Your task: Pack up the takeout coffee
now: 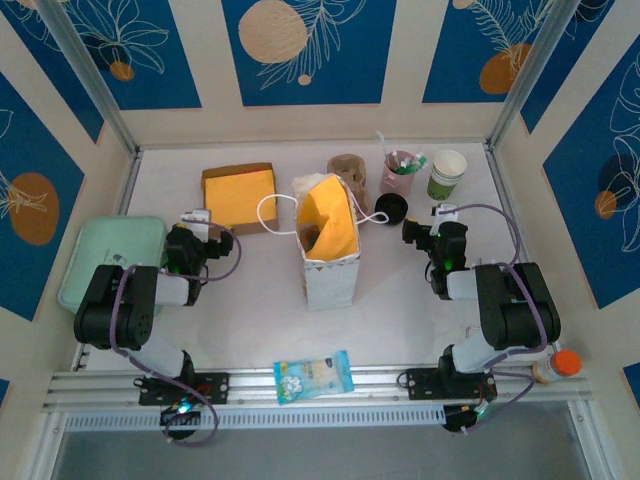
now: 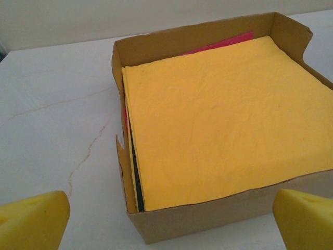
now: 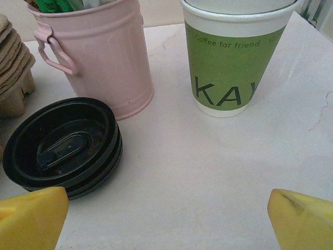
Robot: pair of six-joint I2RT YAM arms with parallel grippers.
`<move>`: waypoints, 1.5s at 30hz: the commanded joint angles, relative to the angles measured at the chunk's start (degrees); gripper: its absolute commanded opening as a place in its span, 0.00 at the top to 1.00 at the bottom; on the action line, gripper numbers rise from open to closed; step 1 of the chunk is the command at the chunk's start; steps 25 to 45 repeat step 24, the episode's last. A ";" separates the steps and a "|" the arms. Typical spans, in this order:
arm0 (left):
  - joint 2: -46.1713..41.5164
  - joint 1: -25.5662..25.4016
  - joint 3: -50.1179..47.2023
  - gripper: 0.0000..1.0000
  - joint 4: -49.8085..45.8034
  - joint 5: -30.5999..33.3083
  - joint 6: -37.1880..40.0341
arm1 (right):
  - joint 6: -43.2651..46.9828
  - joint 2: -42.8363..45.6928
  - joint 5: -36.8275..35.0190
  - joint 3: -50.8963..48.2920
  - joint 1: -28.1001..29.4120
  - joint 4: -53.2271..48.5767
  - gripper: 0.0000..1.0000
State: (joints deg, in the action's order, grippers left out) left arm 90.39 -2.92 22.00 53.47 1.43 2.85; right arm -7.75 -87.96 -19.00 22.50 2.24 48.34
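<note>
Eyeing the green-sided, white-rimmed paper coffee cup [image 3: 234, 57] — upright at far right, just ahead & a bit right of my right gripper [image 3: 169, 216], spread wide, empty. Left gripper [image 2: 166, 221], also wide, faces the brown cardboard napkin box [image 2: 208, 213] — so right's nearer.

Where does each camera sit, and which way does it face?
Top external: above and behind the bases, looking down on the table; both arms, left gripper and right gripper show.
Left wrist: on the left arm, facing the napkin box; its yellow fingertips at the bottom corners.
Right wrist: facing the coffee cup, black lid and pink bucket; its yellow fingertips show.
Shared: top and right wrist both see the coffee cup.
</note>
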 commanded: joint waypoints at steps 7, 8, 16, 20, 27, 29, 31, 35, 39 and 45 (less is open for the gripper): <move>-0.79 -0.16 -0.25 0.00 -0.30 -1.70 -0.13 | -0.60 0.65 0.41 -0.01 0.31 0.62 0.01; -0.79 -0.16 -0.20 0.00 -0.31 -1.70 -0.13 | -0.60 0.60 0.45 -0.08 0.28 0.61 0.01; -0.74 -0.16 -0.11 0.00 -0.43 -1.77 -0.03 | -0.60 0.69 0.41 -0.02 0.31 0.60 0.01; -0.52 -0.16 0.41 0.00 -1.13 -2.31 -0.04 | -0.58 0.69 0.39 0.00 0.26 0.68 0.01; -0.75 -0.16 -0.11 0.00 -0.48 -2.22 -0.04 | -0.60 0.62 0.43 0.01 0.26 0.58 0.01; -0.75 -0.16 -0.11 0.00 -0.48 -2.22 -0.04 | -0.60 0.62 0.43 0.01 0.26 0.58 0.01; -0.75 -0.16 -0.11 0.00 -0.48 -2.22 -0.04 | -0.60 0.62 0.43 0.01 0.26 0.58 0.01; -0.75 -0.16 -0.11 0.00 -0.48 -2.22 -0.04 | -0.60 0.62 0.43 0.01 0.26 0.58 0.01; -0.75 -0.16 -0.11 0.00 -0.48 -2.22 -0.04 | -0.60 0.62 0.43 0.01 0.26 0.58 0.01; -0.75 -0.16 -0.11 0.00 -0.48 -2.22 -0.04 | -0.60 0.62 0.43 0.01 0.26 0.58 0.01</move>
